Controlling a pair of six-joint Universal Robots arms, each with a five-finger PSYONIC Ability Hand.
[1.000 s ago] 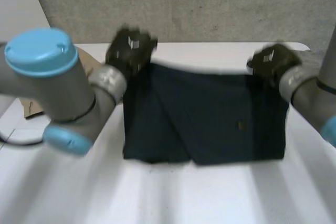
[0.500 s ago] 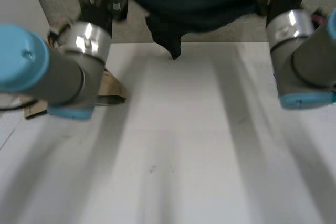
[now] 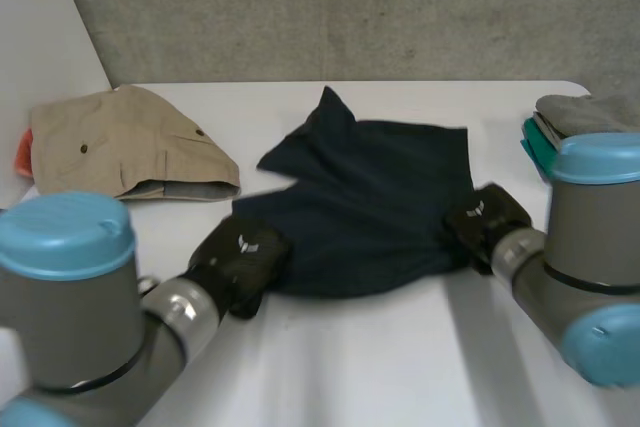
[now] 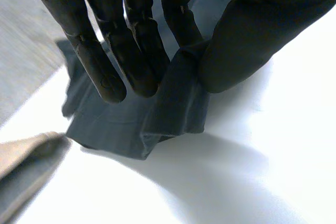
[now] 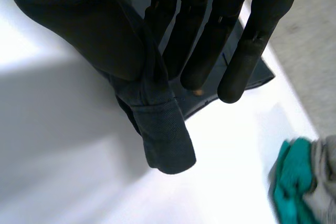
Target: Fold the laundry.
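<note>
A robot lab bench, as we read it

We see a plain white table (image 3: 330,367) against a bare grey wall (image 3: 350,7), the robot's left arm (image 3: 70,287) and right arm (image 3: 590,237) reaching over it, and laundry spread about: a tan garment (image 3: 120,142), a dark blue cloth (image 3: 370,202), a grey-and-teal stack (image 3: 565,122).

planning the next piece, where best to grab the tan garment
Grip the tan garment at its near edge, by the corner nearest the dark cloth, from the robot's side. It lies folded flat, and its layers seem to gape there, leaving room to get under.
</note>
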